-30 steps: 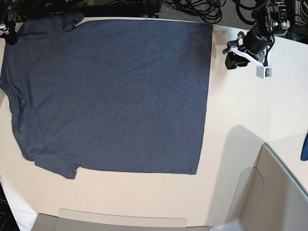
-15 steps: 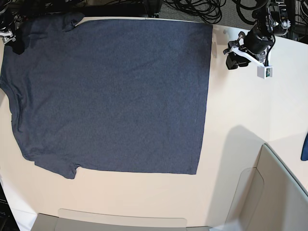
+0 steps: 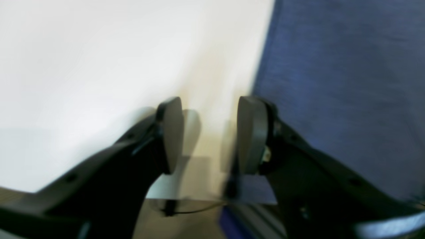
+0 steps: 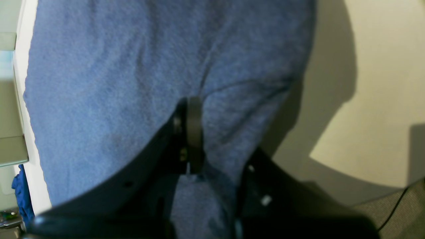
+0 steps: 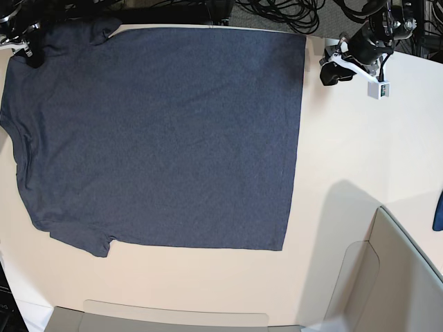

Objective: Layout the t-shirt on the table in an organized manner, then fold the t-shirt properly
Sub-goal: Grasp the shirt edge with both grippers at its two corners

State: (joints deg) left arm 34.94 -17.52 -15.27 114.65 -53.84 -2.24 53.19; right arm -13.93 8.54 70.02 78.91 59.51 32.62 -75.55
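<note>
Seen from the base camera, we find the t-shirt (image 5: pixel 159 131) spread flat across the left and centre of the table (image 5: pixel 360 152), its straight hem running down near mid-frame and one sleeve poking out at the lower left. Any lettering or label is out of sight. At the upper left corner the right gripper (image 5: pixel 29 52) is half cut off by the frame edge; in its wrist view we see its jaws pressed together on a raised ridge of the t-shirt (image 4: pixel 132 66), one finger (image 4: pixel 194 132) standing dark against the cloth, the other buried under fabric. At the upper right the left gripper (image 5: pixel 333 69) hangs over bare table just beside the hem. Its wrist view is smeared by blur, yet we can make out the two pads (image 3: pixel 172 132) spread apart with nothing between them, the shirt's edge (image 3: pixel 332 83) filling the right side. A blue scrap (image 5: pixel 438 211) is clipped by the right edge.
</note>
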